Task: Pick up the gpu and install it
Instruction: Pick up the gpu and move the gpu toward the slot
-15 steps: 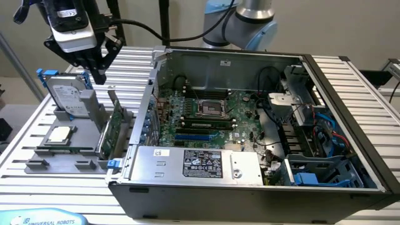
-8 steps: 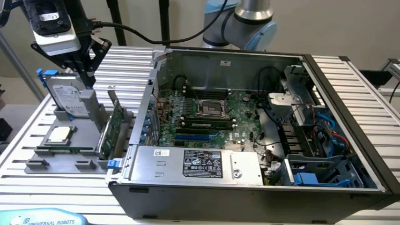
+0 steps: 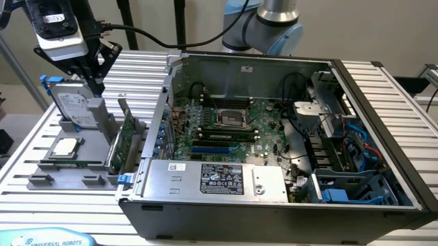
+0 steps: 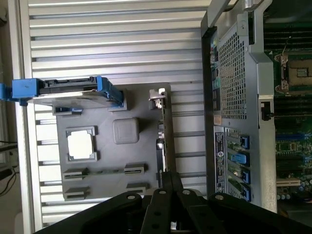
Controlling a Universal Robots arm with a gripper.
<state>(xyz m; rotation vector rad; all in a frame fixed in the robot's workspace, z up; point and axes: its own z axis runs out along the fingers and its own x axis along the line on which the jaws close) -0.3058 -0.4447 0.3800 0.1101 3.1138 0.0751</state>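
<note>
The gpu (image 3: 126,144) stands on edge in a slot of the grey holder tray (image 3: 51,171), a green card with its silver bracket pointing up. In the wrist view the gpu (image 4: 164,141) shows as a thin dark edge beside the holder tray (image 4: 105,161). My gripper (image 3: 98,87) hangs above the tray, over the card and away from the hard drive. Its fingers are shut together with nothing between them. Seen from the wrist, the gripper (image 4: 168,179) has its tips lined up with the near end of the card's edge.
A silver hard drive (image 3: 74,105) with blue rails and a square processor chip (image 3: 65,147) share the tray. The open computer case (image 3: 383,102) lies at the exterior view's right, with its motherboard (image 3: 229,120), blue slot (image 3: 212,150) and power supply (image 3: 212,179).
</note>
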